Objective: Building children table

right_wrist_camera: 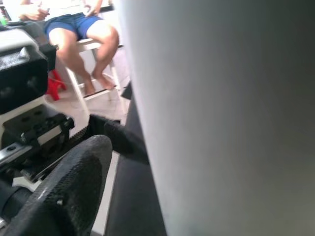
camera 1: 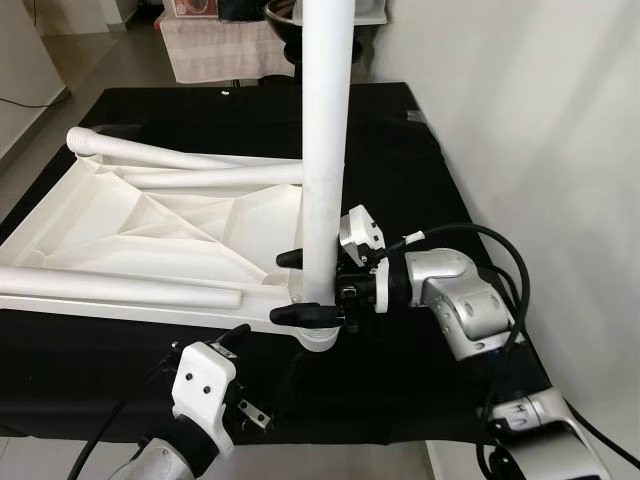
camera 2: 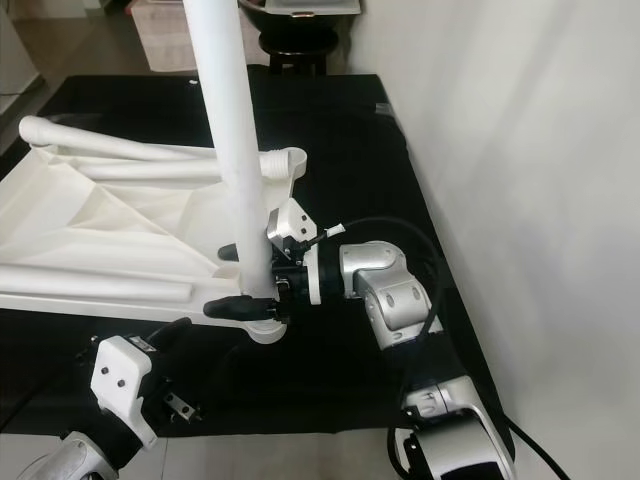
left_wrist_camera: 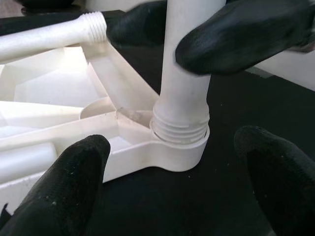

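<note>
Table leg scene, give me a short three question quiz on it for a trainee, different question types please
1. True or false: the right gripper is closed around the upright table leg.
2. Multiple choice: the leg's threaded end sits in
A. a corner socket of the upturned tabletop
B. the middle of the tabletop
C. the black cloth, apart from the tabletop
3. Fill in: the left gripper hovers near the socket with its fingers ____.

Key: 1 false; 2 A; 3 open, holding nothing.
</note>
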`<state>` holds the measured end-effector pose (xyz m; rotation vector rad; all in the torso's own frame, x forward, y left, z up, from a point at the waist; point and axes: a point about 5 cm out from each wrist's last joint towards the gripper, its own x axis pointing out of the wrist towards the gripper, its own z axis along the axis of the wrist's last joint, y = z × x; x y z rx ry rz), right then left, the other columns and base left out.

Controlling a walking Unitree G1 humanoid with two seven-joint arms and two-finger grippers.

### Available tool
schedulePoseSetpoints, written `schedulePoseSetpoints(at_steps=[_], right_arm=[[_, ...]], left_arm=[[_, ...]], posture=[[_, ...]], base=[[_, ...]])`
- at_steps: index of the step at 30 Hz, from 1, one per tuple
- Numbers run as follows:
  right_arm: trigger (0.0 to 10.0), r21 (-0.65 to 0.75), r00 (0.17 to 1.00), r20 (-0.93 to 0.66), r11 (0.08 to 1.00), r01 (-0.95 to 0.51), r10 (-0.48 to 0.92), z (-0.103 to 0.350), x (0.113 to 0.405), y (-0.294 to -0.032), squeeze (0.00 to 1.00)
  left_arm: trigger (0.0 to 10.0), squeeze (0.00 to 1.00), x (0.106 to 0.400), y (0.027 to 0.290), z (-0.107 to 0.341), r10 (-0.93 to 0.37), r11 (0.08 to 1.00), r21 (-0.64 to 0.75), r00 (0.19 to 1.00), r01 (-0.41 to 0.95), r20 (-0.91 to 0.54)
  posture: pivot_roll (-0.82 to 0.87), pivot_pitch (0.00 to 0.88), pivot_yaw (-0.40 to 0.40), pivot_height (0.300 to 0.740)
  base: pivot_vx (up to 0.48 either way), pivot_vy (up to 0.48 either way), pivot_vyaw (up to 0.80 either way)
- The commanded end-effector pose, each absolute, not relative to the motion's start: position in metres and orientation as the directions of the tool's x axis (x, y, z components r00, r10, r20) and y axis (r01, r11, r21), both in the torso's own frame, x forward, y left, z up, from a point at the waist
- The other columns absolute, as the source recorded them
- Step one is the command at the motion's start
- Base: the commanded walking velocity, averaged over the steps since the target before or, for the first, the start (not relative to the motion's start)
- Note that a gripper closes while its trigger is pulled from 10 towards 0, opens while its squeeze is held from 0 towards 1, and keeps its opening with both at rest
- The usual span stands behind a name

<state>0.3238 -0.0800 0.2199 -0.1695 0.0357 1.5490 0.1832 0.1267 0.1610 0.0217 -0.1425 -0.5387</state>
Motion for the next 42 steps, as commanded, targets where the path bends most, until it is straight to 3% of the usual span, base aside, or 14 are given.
schedulePoseSetpoints(at_steps=[1,2,8,14,18,19,20,21,27,32,33,36,37,42], right_arm=[[5.1,-0.082,-0.018,-0.130,-0.029,-0.996,0.991,0.219,0.322,-0.075,0.00],[0.2,-0.074,-0.021,-0.133,-0.031,-0.997,0.991,0.217,0.322,-0.076,0.00],[0.0,-0.060,0.000,-0.151,-0.009,-0.998,0.989,0.208,0.324,-0.083,0.00],[0.0,-0.035,0.159,-0.127,0.156,-0.987,0.979,0.196,0.315,-0.107,0.00],[0.0,0.015,0.494,-0.158,0.503,-0.864,0.855,0.169,0.291,-0.110,0.00],[0.0,0.015,0.494,-0.158,0.503,-0.864,0.855,0.169,0.291,-0.110,0.00],[0.0,-0.002,0.599,-0.164,0.607,-0.795,0.784,0.165,0.288,-0.105,0.00],[0.0,0.016,0.840,-0.176,0.855,-0.518,0.512,0.160,0.288,-0.105,0.00],[0.0,0.098,0.845,-0.124,0.854,-0.511,0.520,0.168,0.277,-0.048,0.00],[0.0,0.082,0.813,-0.138,0.824,-0.560,0.566,0.160,0.284,-0.047,0.00],[10.0,0.087,0.778,-0.117,0.786,-0.612,0.618,0.166,0.291,-0.053,0.00],[10.0,0.094,0.759,-0.104,0.766,-0.636,0.643,0.170,0.292,-0.054,0.00],[10.0,0.106,0.687,-0.058,0.689,-0.717,0.725,0.180,0.293,-0.052,1.00],[10.0,-0.015,0.390,0.012,0.390,-0.921,0.921,0.205,0.291,-0.055,1.00]], left_arm=[[10.0,0.00,0.180,0.126,0.160,-0.512,0.859,0.054,0.851,0.509,0.120],[10.0,0.00,0.180,0.125,0.160,-0.512,0.859,0.052,0.851,0.509,0.120],[10.0,0.00,0.179,0.124,0.161,-0.513,0.858,0.048,0.850,0.511,0.121],[10.0,0.00,0.179,0.123,0.161,-0.512,0.858,0.043,0.850,0.511,0.124],[10.0,0.00,0.181,0.125,0.161,-0.508,0.861,0.044,0.852,0.507,0.125],[10.0,0.00,0.181,0.125,0.161,-0.508,0.861,0.044,0.852,0.507,0.125],[10.0,0.00,0.182,0.126,0.161,-0.508,0.861,0.045,0.853,0.506,0.125],[10.0,0.00,0.183,0.126,0.161,-0.508,0.861,0.045,0.852,0.506,0.125],[10.0,0.00,0.188,0.125,0.159,-0.509,0.861,0.052,0.852,0.507,0.123],[10.0,0.00,0.189,0.125,0.158,-0.504,0.863,0.053,0.855,0.502,0.123],[10.0,0.00,0.189,0.126,0.159,-0.493,0.870,0.052,0.861,0.490,0.129],[10.0,0.00,0.189,0.126,0.159,-0.489,0.872,0.052,0.862,0.487,0.131],[10.0,0.00,0.189,0.126,0.160,-0.489,0.872,0.052,0.862,0.486,0.132],[10.0,0.00,0.188,0.125,0.160,-0.495,0.869,0.051,0.859,0.493,0.128]], posture=[[0.04,0.207,-0.027,0.740],[0.04,0.213,-0.029,0.740],[0.03,0.223,-0.029,0.740],[0.01,0.224,-0.041,0.740],[-0.01,0.217,-0.039,0.740],[-0.01,0.217,-0.039,0.740],[-0.02,0.214,-0.038,0.740],[-0.03,0.212,-0.032,0.740],[-0.01,0.182,-0.027,0.740],[-0.01,0.179,-0.036,0.740],[-0.01,0.182,-0.037,0.740],[-0.01,0.183,-0.036,0.740],[-0.01,0.183,-0.037,0.740],[0.00,0.193,-0.032,0.740]], base=[[0.000,0.000,0.00],[0.000,0.000,0.00],[0.000,0.000,0.00],[0.000,0.000,0.00],[0.000,0.000,0.00],[0.000,0.000,0.00],[0.000,0.000,0.00],[0.000,0.000,0.00],[0.000,0.000,0.00],[0.000,0.000,0.00],[0.000,0.000,0.00],[0.000,0.000,0.00],[0.000,0.000,0.00],[0.000,0.000,0.00]])
